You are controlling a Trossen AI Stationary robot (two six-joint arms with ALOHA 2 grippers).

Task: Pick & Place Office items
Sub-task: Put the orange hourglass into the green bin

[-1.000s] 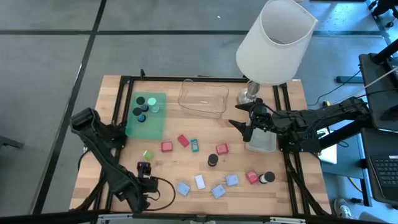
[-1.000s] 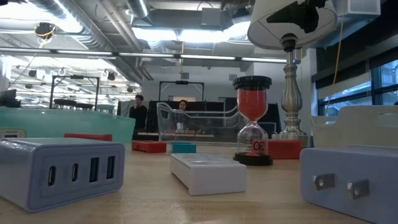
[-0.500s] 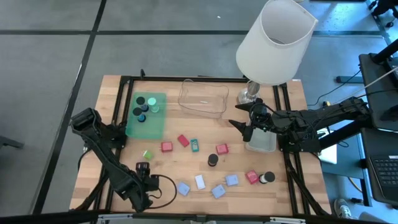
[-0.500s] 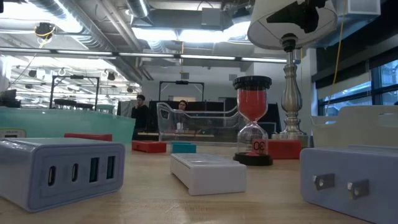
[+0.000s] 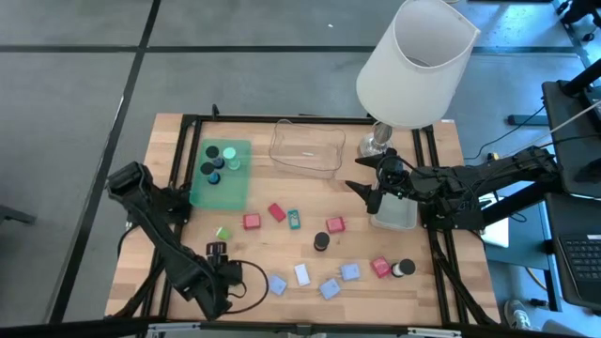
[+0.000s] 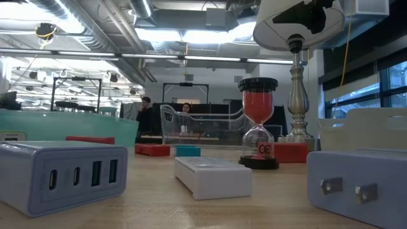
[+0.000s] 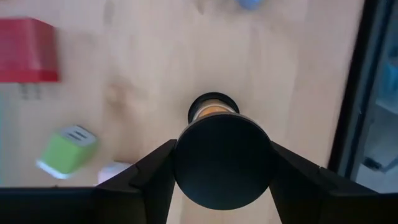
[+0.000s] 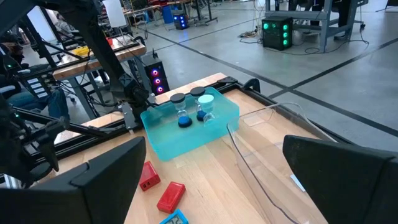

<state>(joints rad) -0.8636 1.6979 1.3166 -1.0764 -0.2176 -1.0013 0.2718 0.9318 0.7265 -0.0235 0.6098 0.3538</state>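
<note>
Two arms: both dark, reaching over a wooden tabletop (image 5: 441,291) from opposite sides.
Left gripper (image 5: 218,255): low over the near left part of the tabletop, pointing straight down on a black-capped hourglass (image 7: 222,158).
Left fingers (image 7: 149,180): narrowed against both sides of the hourglass's round black cap. Orange sand shows in the glass beneath it.
Right gripper (image 5: 371,192): hangs above the tabletop between the clear tray (image 5: 307,147) and the grey tray (image 5: 394,214).
Right fingers (image 8: 106,177): spread wide, holding nothing.
Green tray (image 5: 225,188): far left. It holds two small black-capped hourglasses and a mint-capped one.
Loose items, middle row: red blocks (image 5: 252,222) and a teal block (image 5: 294,219) lie side by side, with another red block (image 5: 335,225) to their right. A black-topped hourglass (image 5: 321,241) stands just beside that block.
Loose items, near row: light-blue blocks (image 5: 330,288) and a white block (image 5: 301,274) lie close together. A further red block (image 5: 380,268) touches a black-and-white piece (image 5: 404,268).
Green block (image 5: 223,233): just beside the left gripper, apart from the held hourglass.
White lamp (image 5: 418,61): stands at the far right, and its shade hides part of the tabletop edge.
Low view: a red-sand hourglass (image 6: 258,121) stands upright among white charger blocks (image 6: 63,175).
</note>
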